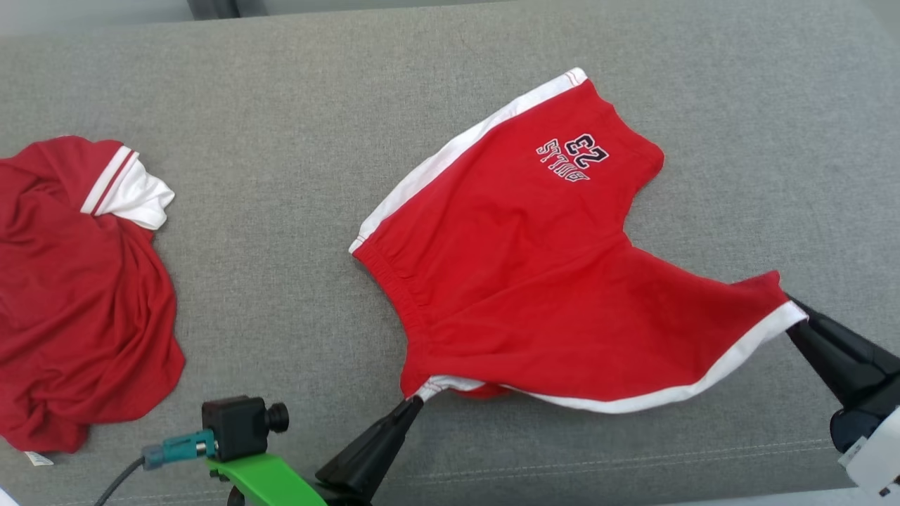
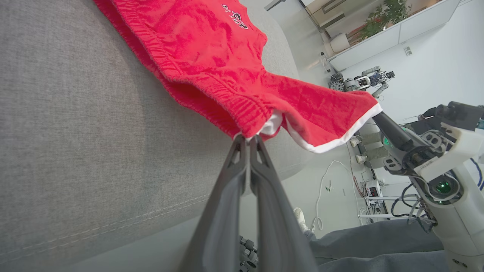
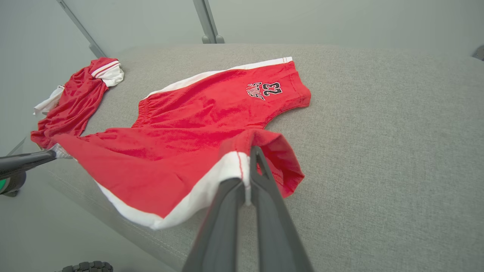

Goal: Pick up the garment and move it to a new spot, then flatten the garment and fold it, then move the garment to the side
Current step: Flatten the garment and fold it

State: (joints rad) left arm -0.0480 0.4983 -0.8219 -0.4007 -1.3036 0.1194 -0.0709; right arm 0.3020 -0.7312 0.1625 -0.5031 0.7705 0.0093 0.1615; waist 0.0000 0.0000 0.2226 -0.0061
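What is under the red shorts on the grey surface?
The red shorts lie mostly on the grey cushion. Whatever is beneath the cloth is covered and cannot be seen.

left end effector (image 1: 416, 400) pinched, right one (image 1: 793, 305) (likewise)

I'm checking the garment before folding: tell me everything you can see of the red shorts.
The shorts are red, a soft knit by the look, with white side stripes, a gathered elastic waistband and a dark 23 emblem with lettering on the far leg. They lie spread on the grey cushion, far leg flat. The left end effector is shut on a waistband corner and the right end effector on the near leg's white hem corner, the near edge stretched between them.
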